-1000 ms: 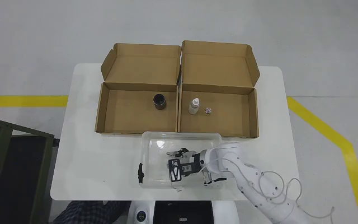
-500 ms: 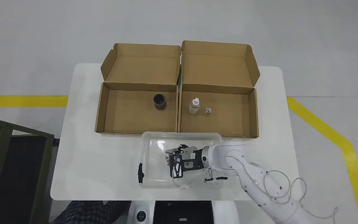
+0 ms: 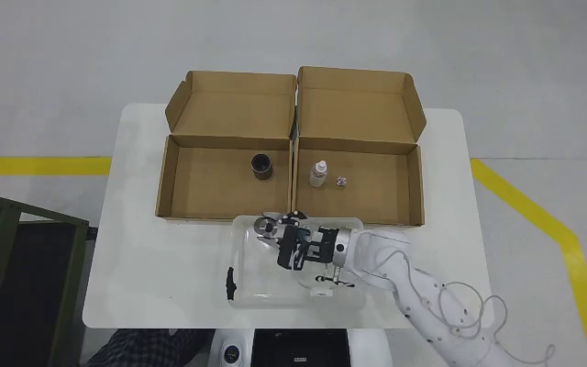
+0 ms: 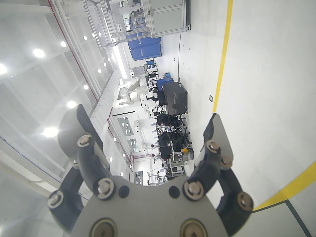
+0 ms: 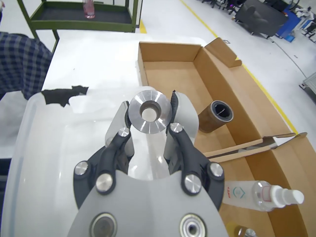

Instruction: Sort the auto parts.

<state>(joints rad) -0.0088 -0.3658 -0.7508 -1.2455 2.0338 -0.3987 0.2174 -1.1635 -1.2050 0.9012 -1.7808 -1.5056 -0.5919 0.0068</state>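
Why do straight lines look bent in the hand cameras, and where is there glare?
Left wrist view: ceiling lamps flare, and the yellow floor line bows slightly, likely from a wide lens. Right wrist view: the metal ring gleams. Top view: even light, small glints on the clear bin.

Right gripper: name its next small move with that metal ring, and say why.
Probably carry the metal ring forward over the cardboard box holding the dark sleeve, then lower it. The right gripper is shut on the ring above the clear bin, near its far edge, and that box lies just beyond.
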